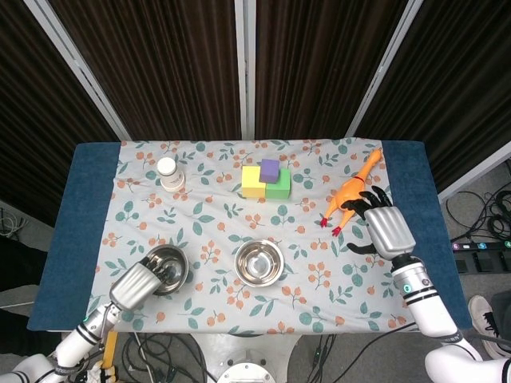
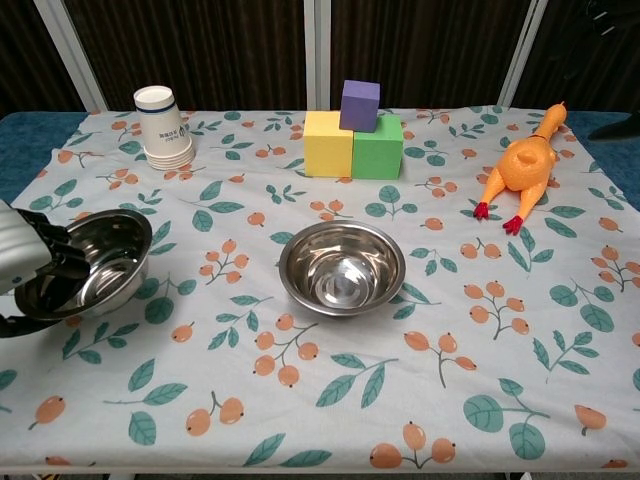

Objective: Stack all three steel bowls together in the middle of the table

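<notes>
A steel bowl (image 1: 259,262) (image 2: 343,266) stands upright in the middle of the floral tablecloth. A second steel bowl (image 1: 172,266) (image 2: 105,255) is tilted and raised off the cloth at the front left. My left hand (image 1: 136,285) (image 2: 22,262) grips its near rim, fingers inside the bowl. My right hand (image 1: 385,227) hovers at the right side with fingers spread, holding nothing, beside the rubber chicken; the chest view shows only its dark fingers at the top right edge. Only these two bowls are visible.
An orange rubber chicken (image 1: 355,190) (image 2: 525,165) lies at the back right. Yellow, green and purple blocks (image 1: 266,180) (image 2: 352,135) sit at the back centre. A stack of paper cups (image 1: 168,172) (image 2: 163,125) stands at the back left.
</notes>
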You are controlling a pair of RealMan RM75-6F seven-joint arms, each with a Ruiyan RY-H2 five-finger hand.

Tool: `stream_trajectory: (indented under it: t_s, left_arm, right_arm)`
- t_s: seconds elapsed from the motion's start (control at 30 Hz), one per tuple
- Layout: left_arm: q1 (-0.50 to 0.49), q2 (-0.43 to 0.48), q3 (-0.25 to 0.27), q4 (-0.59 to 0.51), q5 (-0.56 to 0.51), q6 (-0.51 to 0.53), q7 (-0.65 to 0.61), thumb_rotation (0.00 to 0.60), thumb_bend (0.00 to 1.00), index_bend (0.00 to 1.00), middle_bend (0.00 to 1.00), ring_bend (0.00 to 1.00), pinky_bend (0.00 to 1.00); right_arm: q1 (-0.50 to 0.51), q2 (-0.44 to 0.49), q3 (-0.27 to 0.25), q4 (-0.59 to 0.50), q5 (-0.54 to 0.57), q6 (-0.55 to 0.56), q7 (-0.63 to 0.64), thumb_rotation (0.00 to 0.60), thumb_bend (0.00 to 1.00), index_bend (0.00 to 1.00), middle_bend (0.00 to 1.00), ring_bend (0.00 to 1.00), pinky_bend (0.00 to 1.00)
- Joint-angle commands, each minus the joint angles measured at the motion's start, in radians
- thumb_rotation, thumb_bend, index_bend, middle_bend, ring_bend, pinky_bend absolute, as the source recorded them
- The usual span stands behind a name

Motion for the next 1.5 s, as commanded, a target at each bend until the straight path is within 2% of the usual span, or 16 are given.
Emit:
stream_trajectory:
  t_s: [0.03,0.33,0.47,0.6,0.83,1.13,1.5]
  left_arm:
    - [-0.026,0.01,-0.019,-0.022,0.0,-0.01,0.005,0.6,0.33,0.71,0.71,0.56,0.57]
    - [-0.161,0.021,-0.099,-0.161,0.016,-0.098,0.068,0.6,0.33,0.71,0.71,0.56,0.57]
    - [-0.217,-0.003,-0.125,-0.242,0.018,-0.159,0.11,0.6,0.33,0.71,0.71,0.56,0.57]
    - [-0.267,-0.045,-0.145,-0.258,0.022,-0.208,0.138,0.6,0.33,0.71,0.71,0.56,0.57]
    - [-0.337,-0.128,-0.16,-0.189,0.019,-0.265,0.132,0.6,0.33,0.71,0.71,0.56,0.57]
    - [-0.415,-0.219,-0.191,-0.063,-0.006,-0.298,0.084,0.6,0.33,0.71,0.71,0.56,0.57]
    - [-0.435,-0.285,-0.138,0.06,0.022,-0.232,0.018,0.6,0.33,0.71,0.71,0.56,0.57]
  right_arm:
    - [-0.004,0.008,0.008,-0.008,-0.01,0.012,0.01,0.6,0.03,0.28,0.32,0.13,0.02]
    - [-0.039,0.048,0.052,-0.04,-0.084,0.104,0.085,0.6,0.03,0.28,0.32,0.13,0.02]
    - [-0.062,0.059,0.068,-0.039,-0.111,0.149,0.131,0.6,0.04,0.28,0.32,0.13,0.02]
    - [-0.085,0.073,0.073,-0.032,-0.13,0.173,0.177,0.6,0.04,0.27,0.33,0.13,0.02]
    - [-0.113,0.115,0.07,-0.017,-0.163,0.184,0.229,0.6,0.04,0.26,0.32,0.13,0.02]
    - [-0.12,0.115,0.078,0.012,-0.165,0.179,0.272,0.6,0.04,0.26,0.32,0.13,0.02]
    - [-0.116,0.105,0.086,0.04,-0.143,0.153,0.291,0.6,0.04,0.25,0.32,0.13,0.02]
